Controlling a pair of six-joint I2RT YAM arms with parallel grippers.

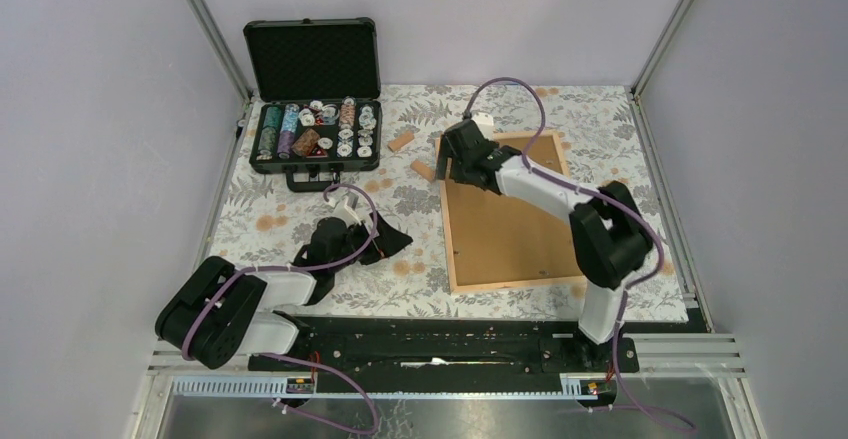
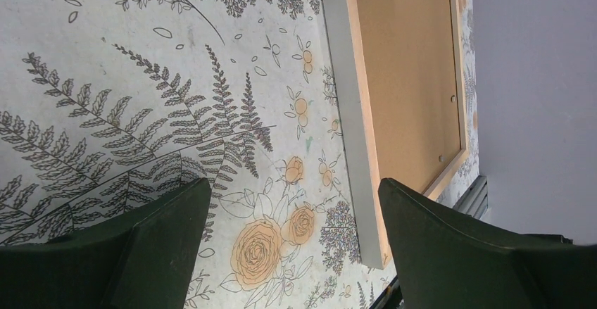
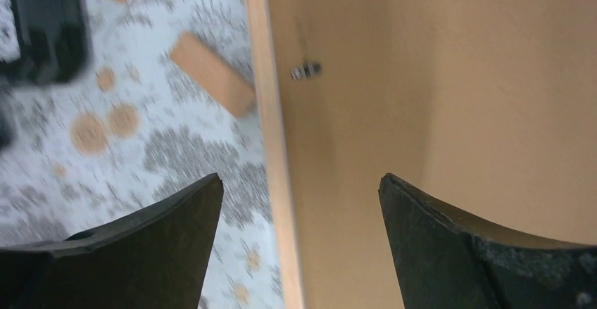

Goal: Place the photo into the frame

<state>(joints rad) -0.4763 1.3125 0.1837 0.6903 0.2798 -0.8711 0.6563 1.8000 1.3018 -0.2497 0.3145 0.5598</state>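
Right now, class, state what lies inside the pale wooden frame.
A plain brown board fills the frame, with a small metal clip by one edge. Whatever lies beneath the board is covered; no photo is visible.

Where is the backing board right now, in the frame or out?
In. The brown backing board fills the frame, lying flat inside its pale strips; a small metal tab sits at its edge.

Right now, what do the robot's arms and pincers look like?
The left arm and right arm are white tubes with chunky black joints. A thin purple cable loops along each one. The left pincer and right pincer each have two dark, curved, wedge-shaped fingers.
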